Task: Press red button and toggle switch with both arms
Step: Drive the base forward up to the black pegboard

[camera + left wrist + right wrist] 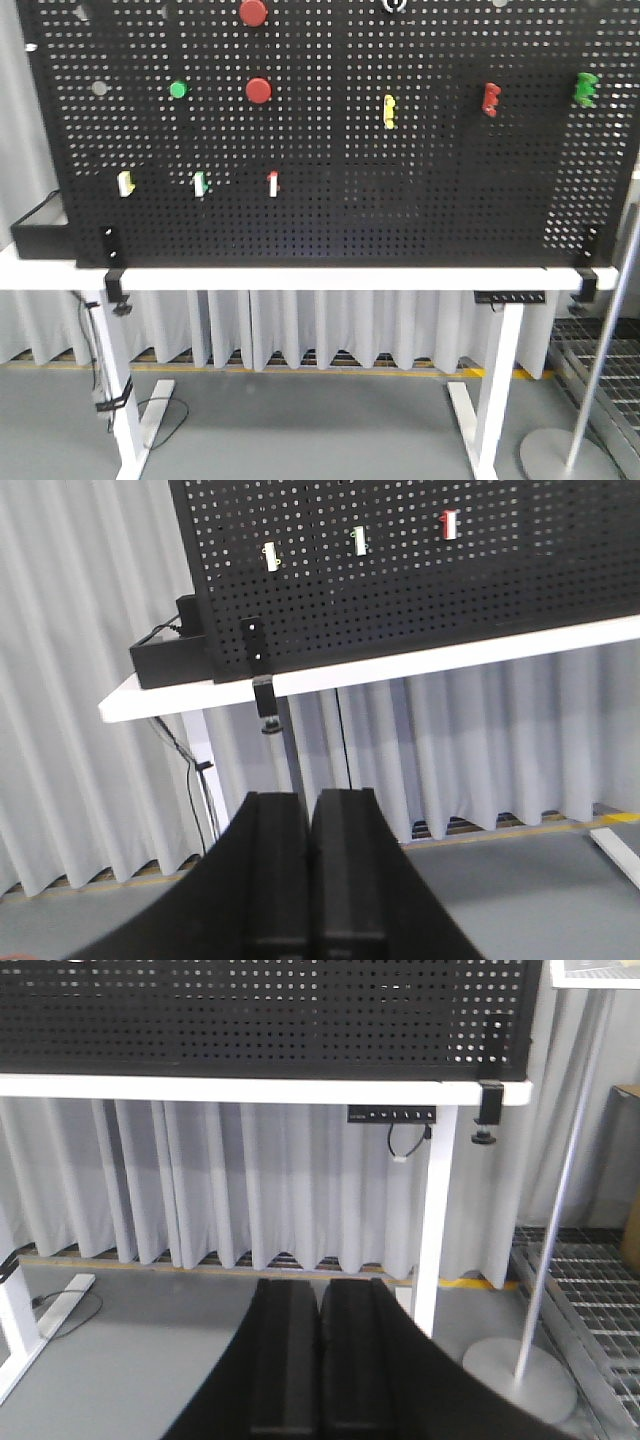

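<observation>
A black pegboard [330,200] stands upright on a white table [300,277]. It carries two round red buttons, one at mid height [258,90] and one at the top edge [253,12]. Lower left sit three small toggle switches: yellow [126,183], green [200,184] and red [272,184]. They also show in the left wrist view: yellow [269,556], green [358,540], red [449,523]. My left gripper [310,798] is shut and empty, low and well back from the board. My right gripper [320,1285] is shut and empty, below table height. Neither arm shows in the front view.
The board also holds a green button [178,89], a grey knob [99,88], and yellow [389,111], red [490,99] and green [585,90] handles. A black box [40,230] sits at the table's left end. A pole on a round base [520,1370] stands at right.
</observation>
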Robot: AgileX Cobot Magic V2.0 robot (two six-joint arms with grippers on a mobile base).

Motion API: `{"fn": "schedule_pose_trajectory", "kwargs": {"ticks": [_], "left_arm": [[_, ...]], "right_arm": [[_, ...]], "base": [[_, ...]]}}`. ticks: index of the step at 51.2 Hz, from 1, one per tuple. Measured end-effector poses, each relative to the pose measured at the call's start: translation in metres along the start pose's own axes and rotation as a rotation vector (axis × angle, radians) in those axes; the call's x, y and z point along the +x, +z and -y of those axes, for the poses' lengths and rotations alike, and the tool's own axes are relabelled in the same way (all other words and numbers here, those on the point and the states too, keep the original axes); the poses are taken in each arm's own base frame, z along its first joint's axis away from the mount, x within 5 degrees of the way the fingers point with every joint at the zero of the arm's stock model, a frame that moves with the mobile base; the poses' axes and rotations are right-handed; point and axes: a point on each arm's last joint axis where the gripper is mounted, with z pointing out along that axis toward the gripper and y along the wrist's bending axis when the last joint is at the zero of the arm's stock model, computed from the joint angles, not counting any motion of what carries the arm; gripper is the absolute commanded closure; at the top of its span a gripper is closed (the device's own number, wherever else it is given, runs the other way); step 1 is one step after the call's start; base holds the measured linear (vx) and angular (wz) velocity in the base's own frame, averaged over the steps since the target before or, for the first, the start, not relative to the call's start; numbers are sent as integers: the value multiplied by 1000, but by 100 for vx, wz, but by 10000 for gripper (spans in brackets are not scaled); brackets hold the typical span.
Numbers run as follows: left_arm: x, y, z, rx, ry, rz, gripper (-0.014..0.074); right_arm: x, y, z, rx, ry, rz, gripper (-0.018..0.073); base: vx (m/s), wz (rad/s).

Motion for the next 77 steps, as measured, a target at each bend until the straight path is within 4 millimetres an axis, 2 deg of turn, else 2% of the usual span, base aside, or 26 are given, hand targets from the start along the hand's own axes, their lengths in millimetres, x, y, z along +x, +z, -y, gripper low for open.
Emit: {"fn": "schedule_pose_trajectory", "kwargs": {"ticks": [47, 77], "left_arm": [[0, 0, 0, 0, 0, 0, 595], [0, 0, 0, 0, 0, 0, 595]], "right_arm": [[0, 0, 0, 0, 0, 0, 562], [0, 0, 0, 0, 0, 0, 562]], "base": [[42, 1], [9, -2]]}}
